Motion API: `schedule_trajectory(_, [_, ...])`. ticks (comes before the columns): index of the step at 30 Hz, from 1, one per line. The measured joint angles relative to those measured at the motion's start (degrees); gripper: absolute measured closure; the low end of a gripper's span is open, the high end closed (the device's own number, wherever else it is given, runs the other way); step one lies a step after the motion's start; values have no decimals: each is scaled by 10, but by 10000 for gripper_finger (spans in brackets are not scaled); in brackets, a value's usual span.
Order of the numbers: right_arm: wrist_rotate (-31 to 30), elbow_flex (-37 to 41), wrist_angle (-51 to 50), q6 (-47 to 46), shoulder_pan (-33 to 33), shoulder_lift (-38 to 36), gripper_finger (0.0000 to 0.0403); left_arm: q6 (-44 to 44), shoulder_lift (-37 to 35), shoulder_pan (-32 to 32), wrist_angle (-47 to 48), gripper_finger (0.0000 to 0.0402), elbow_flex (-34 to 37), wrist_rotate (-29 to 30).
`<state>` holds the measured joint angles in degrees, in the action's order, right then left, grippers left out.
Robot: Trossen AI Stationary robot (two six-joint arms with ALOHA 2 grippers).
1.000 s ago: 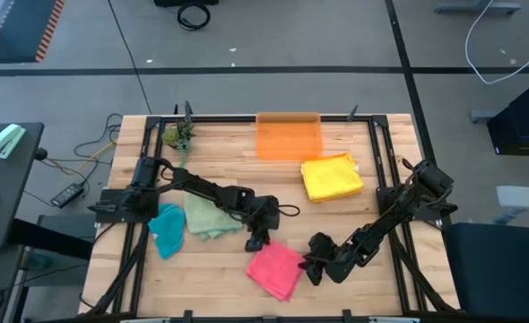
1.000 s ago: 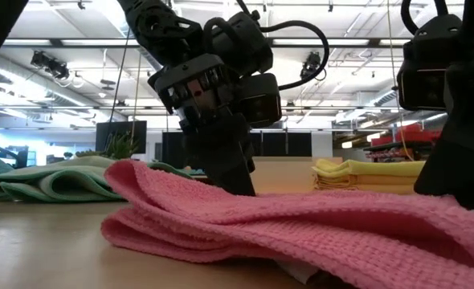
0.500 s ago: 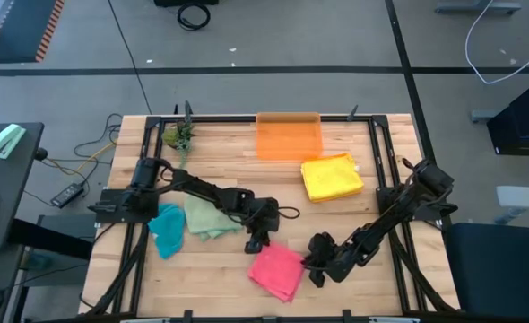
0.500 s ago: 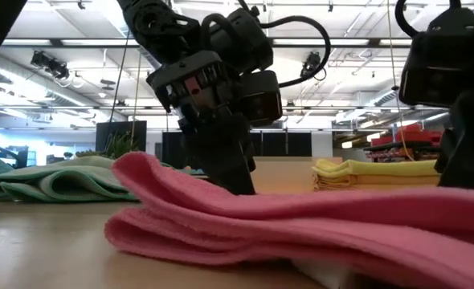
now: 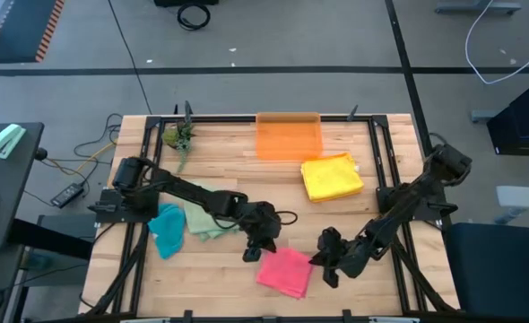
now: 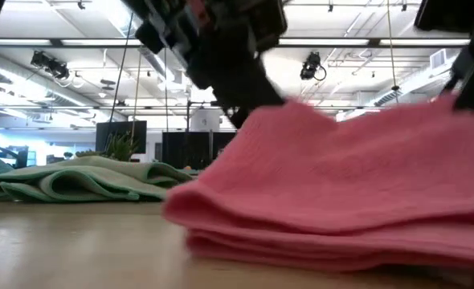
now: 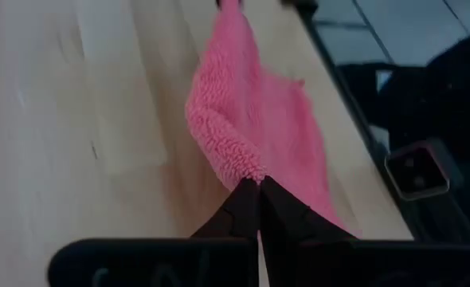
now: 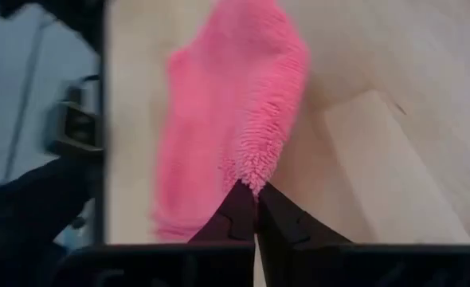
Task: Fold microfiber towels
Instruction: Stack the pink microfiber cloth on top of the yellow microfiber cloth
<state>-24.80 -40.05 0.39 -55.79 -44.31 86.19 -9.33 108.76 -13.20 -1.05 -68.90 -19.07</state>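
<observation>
A pink microfiber towel (image 5: 285, 271) lies folded near the table's front edge, its far side raised in the low view (image 6: 357, 172). My left gripper (image 5: 257, 252) is shut on its far-left corner, and my right gripper (image 5: 324, 264) is shut on its right corner. A sage green towel (image 5: 206, 218) and a teal towel (image 5: 167, 230) lie crumpled on the left. A stack of yellow towels (image 5: 331, 177) lies at the back right. My left gripper pinches a corner of the pink towel (image 7: 249, 165) between its two fingertips, slanting down from the table's left. That corner is lifted, and the cloth runs away from the fingers down to the table. My right gripper pinches another corner (image 8: 258, 171) at its fingertips, slanting down from the right. The corner is raised, while the towel's lower layers (image 6: 301, 249) rest on the wood.
A translucent orange bin (image 5: 289, 136) stands at the far edge, with a small plant (image 5: 179, 136) at the far left corner. Black frame rails (image 5: 385, 170) run along the table's sides. Bare wood shows in the middle and at the near left.
Both grippers have risen and shifted a little to the right. The pink towel's far side has come up with them and now stands higher in the low view, while its lower layers have stayed on the table.
</observation>
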Motion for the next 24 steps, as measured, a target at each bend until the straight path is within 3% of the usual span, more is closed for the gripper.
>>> schedule_trajectory(4, [0,0,-30,39,-26,-51,400,-23,-10,-25,-83,395,0,42])
schedule_trajectory(7, [-5,0,-69,92,-42,-95,401,-36,-10,-42,-143,396,-2,129])
schedule_trajectory(11, [-9,0,-135,178,-59,-164,401,-24,-10,-51,-155,395,-31,226])
schedule_trajectory(17, [-60,0,-257,310,-64,-296,402,72,-10,-39,-137,396,-106,294])
schedule_trajectory(24, [-173,-71,-490,445,-61,-438,402,142,-9,36,-23,396,-180,309])
